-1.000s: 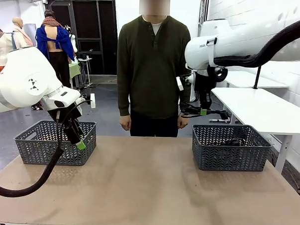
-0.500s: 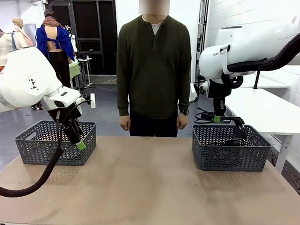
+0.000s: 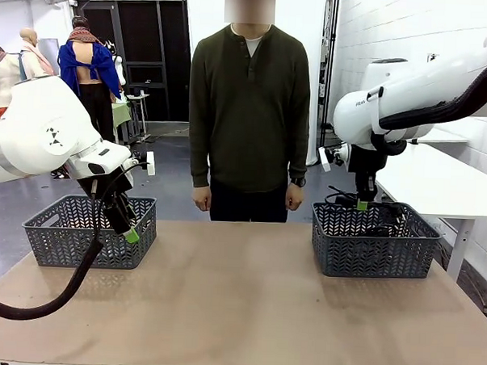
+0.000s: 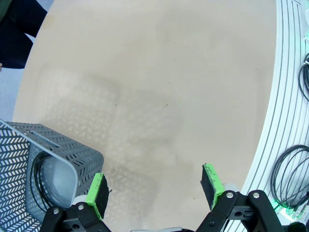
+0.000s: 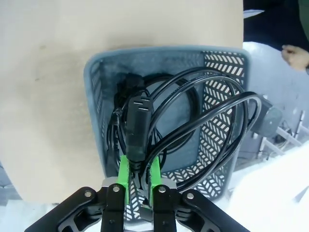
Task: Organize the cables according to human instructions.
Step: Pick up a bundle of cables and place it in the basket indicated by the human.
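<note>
Moved rightward, the right tool (image 3: 362, 205) now hangs over the right basket (image 3: 374, 251), clenched on a cable (image 5: 193, 121); left tool (image 4: 157, 186) stays released above the tabletop (image 4: 159, 87)

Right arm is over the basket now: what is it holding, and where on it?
The right gripper is shut on a coiled black cable, pinched at the cord just behind its plug. The left gripper is open, holding nothing.

I see one black cable (image 5: 193, 121) looped over the grey basket at frame right, plug end pinched in my right claw (image 5: 140, 176). The human (image 3: 248, 110) stands upper centre, arms down.
</note>
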Robot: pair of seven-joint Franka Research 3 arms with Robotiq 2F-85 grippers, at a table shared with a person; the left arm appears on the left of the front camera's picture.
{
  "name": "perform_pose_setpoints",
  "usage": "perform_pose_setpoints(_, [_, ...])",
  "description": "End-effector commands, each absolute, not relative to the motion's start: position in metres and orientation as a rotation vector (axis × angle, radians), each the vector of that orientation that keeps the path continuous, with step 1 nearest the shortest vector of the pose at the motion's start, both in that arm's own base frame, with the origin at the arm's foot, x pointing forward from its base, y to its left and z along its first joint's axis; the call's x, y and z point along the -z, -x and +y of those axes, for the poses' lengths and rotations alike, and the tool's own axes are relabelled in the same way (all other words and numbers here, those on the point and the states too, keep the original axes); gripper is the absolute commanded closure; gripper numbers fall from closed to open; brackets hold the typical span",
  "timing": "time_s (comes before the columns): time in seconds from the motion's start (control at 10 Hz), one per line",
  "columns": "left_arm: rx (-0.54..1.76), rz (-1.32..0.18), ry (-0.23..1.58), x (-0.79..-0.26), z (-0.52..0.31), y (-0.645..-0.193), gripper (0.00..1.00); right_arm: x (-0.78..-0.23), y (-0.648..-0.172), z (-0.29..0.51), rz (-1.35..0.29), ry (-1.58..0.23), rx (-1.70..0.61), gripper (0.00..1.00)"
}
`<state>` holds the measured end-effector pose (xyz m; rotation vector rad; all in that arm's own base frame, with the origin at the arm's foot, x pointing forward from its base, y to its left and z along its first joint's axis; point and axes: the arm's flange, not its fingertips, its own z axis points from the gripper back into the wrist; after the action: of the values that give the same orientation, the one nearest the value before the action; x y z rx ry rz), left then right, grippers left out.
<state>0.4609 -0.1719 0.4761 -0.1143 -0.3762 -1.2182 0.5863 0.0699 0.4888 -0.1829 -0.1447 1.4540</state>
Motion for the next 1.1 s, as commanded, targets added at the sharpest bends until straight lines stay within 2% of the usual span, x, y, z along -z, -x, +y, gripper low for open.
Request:
perform_pose_setpoints(0.0, [1.215, -0.376, 0.109, -0.477, -0.171, -0.461, 0.0, -0.479, -0.583, 0.06, -0.179, 0.197, -1.482, 1.0])
perform_pose_setpoints(0.6, [1.215, -0.376, 0.109, -0.477, -0.171, -0.461, 0.0, -0.466, -0.603, 0.046, -0.14, 0.2, -1.487, 1.0])
perform_pose_setpoints(0.7, [1.215, -0.376, 0.109, -0.477, -0.171, -0.461, 0.0, -0.463, -0.607, 0.046, -0.137, 0.201, -1.475, 0.87])
perform_pose_setpoints(1.0, [1.215, -0.376, 0.109, -0.477, -0.171, -0.461, 0.0, -0.461, -0.612, 0.046, -0.137, 0.204, -1.444, 0.28])
